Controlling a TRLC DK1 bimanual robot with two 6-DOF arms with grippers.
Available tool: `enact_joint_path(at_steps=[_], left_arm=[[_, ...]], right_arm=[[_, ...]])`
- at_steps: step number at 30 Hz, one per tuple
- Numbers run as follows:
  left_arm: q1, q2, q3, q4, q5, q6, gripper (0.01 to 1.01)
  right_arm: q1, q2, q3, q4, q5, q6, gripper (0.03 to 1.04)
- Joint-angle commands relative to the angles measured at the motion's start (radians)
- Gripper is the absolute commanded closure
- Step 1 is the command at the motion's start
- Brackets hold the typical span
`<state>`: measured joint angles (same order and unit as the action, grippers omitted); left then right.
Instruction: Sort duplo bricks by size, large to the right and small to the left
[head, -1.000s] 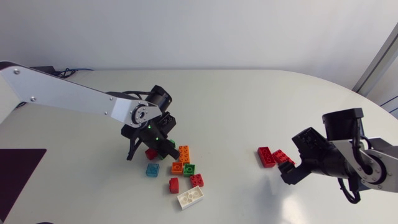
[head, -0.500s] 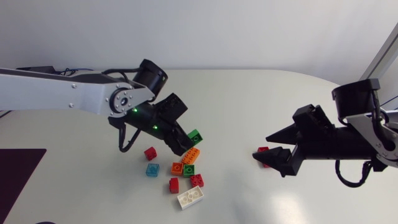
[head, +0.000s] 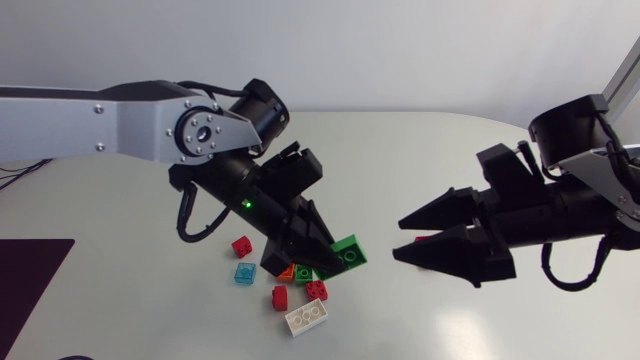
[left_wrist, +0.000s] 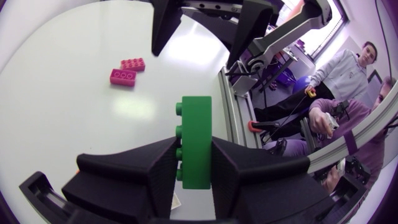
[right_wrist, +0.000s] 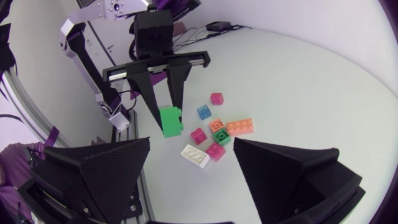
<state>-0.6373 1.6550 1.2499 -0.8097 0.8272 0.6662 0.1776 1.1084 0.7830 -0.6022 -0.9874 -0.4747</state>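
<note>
My left gripper (head: 335, 258) is shut on a large green brick (head: 346, 251) and holds it in the air above the right side of the pile. In the left wrist view the green brick (left_wrist: 196, 140) stands on edge between both fingers. My right gripper (head: 398, 238) is open and empty, raised, its tips pointing at the green brick from a short way to the right. The pile holds small red (head: 241, 246), blue (head: 245, 272) and green (head: 303, 272) bricks and a large white brick (head: 305, 317). Two large red bricks (left_wrist: 127, 70) lie on the table under my right gripper.
The right wrist view shows the pile beyond its fingers: an orange large brick (right_wrist: 239, 126), the white brick (right_wrist: 194, 155) and several small ones. A dark mat (head: 30, 270) lies at the table's left front edge.
My left gripper has lifted the green brick out of the pile and carried it right. My right gripper has risen from the red bricks and turned towards the left one.
</note>
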Motion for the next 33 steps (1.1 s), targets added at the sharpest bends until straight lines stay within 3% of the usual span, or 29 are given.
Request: enact_joint_path(at_steps=[1, 7, 12, 17, 19, 21, 23, 25, 28, 29, 30, 32, 33], left_arm=[[-0.030, 0.045, 0.054, -0.034, 0.032, 0.052, 0.933], [-0.058, 0.106, 0.112, -0.094, 0.061, 0.078, 0.934], [-0.058, 0.121, 0.128, -0.098, 0.090, 0.081, 0.933], [-0.058, 0.123, 0.135, -0.100, 0.105, 0.079, 0.933], [-0.058, 0.123, 0.135, -0.105, 0.112, 0.082, 0.934], [-0.056, 0.123, 0.135, -0.108, 0.115, 0.085, 0.928], [-0.052, 0.123, 0.135, -0.109, 0.115, 0.084, 0.920], [-0.048, 0.121, 0.132, -0.123, 0.115, 0.088, 0.836], [-0.047, 0.109, 0.120, -0.144, 0.119, 0.105, 0.821], [-0.044, 0.109, 0.120, -0.149, 0.124, 0.107, 0.759], [-0.041, 0.108, 0.120, -0.154, 0.125, 0.107, 0.582], [-0.028, 0.101, 0.121, -0.161, 0.130, 0.115, 0.130], [-0.013, 0.095, 0.123, -0.163, 0.135, 0.116, 0.030]], right_arm=[[0.040, 0.008, 0.001, -0.024, -0.014, -0.030, 0.10], [0.076, 0.002, -0.014, -0.031, -0.043, -0.028, 0.16], [0.108, -0.002, -0.034, -0.038, -0.051, -0.030, 0.45], [0.131, 0.005, -0.062, -0.030, -0.051, -0.033, 0.51], [0.138, 0.007, -0.064, -0.028, -0.051, -0.033, 0.63], [0.141, 0.005, -0.065, -0.024, -0.050, -0.028, 0.84], [0.145, 0.002, -0.067, -0.022, -0.050, -0.025, 0.85], [0.148, -0.005, -0.070, -0.015, -0.046, -0.016, 0.87], [0.151, -0.016, -0.071, -0.007, -0.042, -0.010, 0.89], [0.151, -0.021, -0.073, -0.004, -0.040, -0.010, 0.90], [0.149, -0.025, -0.074, -0.002, -0.039, -0.010, 0.90], [0.141, -0.035, -0.074, -0.002, -0.034, -0.007, 0.90], [0.134, -0.042, -0.074, -0.004, -0.034, -0.004, 0.90]])
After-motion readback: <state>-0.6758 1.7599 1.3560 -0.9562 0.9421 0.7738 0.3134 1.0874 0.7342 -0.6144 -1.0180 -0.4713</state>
